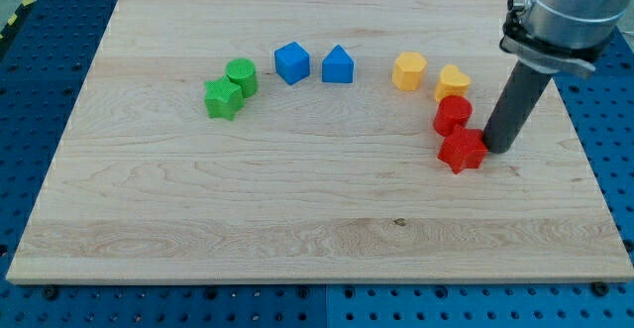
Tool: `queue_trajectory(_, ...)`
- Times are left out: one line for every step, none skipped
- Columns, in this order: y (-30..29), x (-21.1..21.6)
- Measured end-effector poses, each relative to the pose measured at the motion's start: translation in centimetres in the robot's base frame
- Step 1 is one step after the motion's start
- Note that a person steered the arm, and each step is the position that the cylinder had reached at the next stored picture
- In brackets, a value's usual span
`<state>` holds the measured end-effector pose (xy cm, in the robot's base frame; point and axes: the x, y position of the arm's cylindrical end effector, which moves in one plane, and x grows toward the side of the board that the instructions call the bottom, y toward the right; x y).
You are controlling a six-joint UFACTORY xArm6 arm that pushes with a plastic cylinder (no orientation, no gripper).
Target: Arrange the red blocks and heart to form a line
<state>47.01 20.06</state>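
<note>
A red round block (452,114) and a red star block (463,150) sit at the view's right, touching each other, the star below. A yellow heart (453,81) lies just above the red round block, touching or nearly touching it. My tip (498,150) rests on the board right beside the red star's right side, apparently in contact with it. The dark rod rises up and to the right from there.
A yellow hexagon block (409,71) sits left of the heart. Two blue blocks (292,62) (338,65) lie at top centre. A green round block (241,75) and a green star (223,98) touch at left. The board's right edge (584,160) is near my tip.
</note>
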Motion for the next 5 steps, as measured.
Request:
queue_trajectory(1.2, -1.8)
queue_trajectory(1.2, -5.3)
queue_trajectory(0.3, -8.3)
queue_trajectory(-0.4, -8.5)
queue_trajectory(-0.7, -8.5)
